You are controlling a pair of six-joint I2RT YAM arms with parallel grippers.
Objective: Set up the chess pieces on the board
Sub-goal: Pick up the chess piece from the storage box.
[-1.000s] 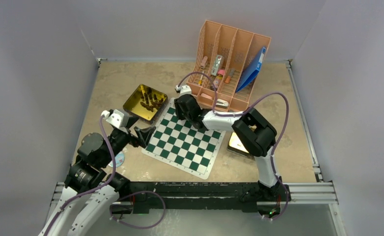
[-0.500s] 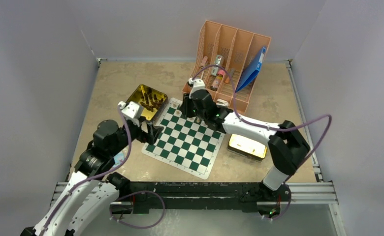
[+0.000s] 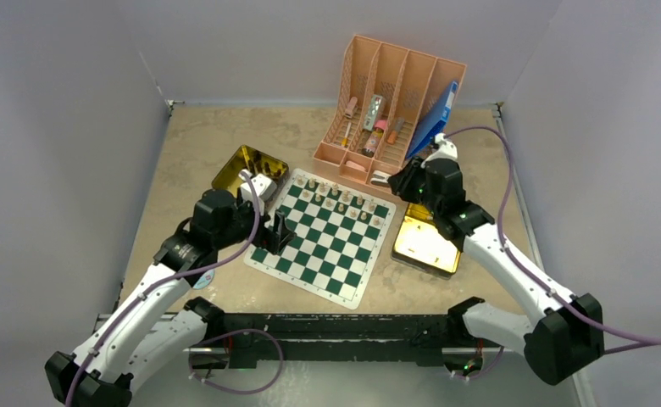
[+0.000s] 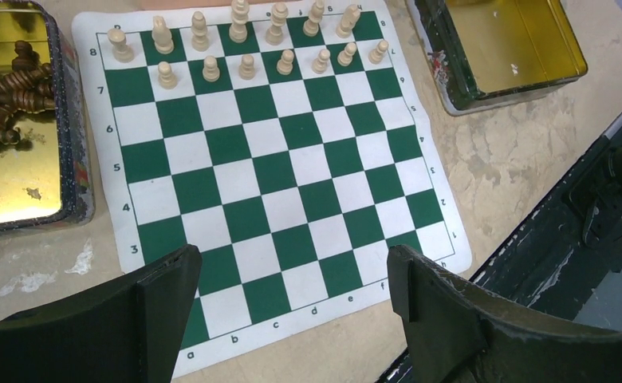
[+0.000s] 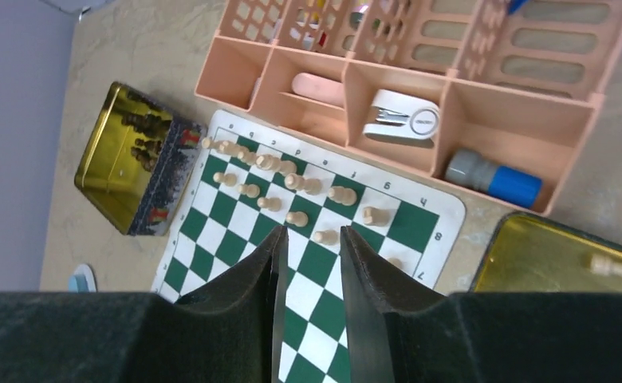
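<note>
Tabletop with two robot arms around a green and white board [image 3: 320, 246] lying flat at the centre, slightly askew; pale pieces [image 4: 248, 66] stand upright in two rows along its far edge, the edge nearest a peach desk organiser [image 3: 395, 85]; the rows along its near edge are bare. Dark pieces [image 4: 5, 84] lie heaped on their sides in the left tin [image 4: 21, 187], a gold box just beside the board's far left corner; none of them stands on the board. The left gripper [image 4: 289, 267] hovers over the board's left edge, fingers spread wide with nothing between them; from it the dark heap lies ahead and to the left, close by. The right gripper [image 5: 309, 239] hangs above the board's far right corner, fingers drawn close with a narrow empty gap. A lone pale piece [image 5: 615, 267] lies on its side in the right tin [image 3: 424, 248], which sits just beside the board's right edge, under the right forearm; the piece's long axis runs side to side in the wrist view, in line with the way the fingers close, so a turn of the wrist looks needed to pinch it across its width. By this layout the left arm is nearer the dark pieces, the right arm nearer the lone pale one.
</note>
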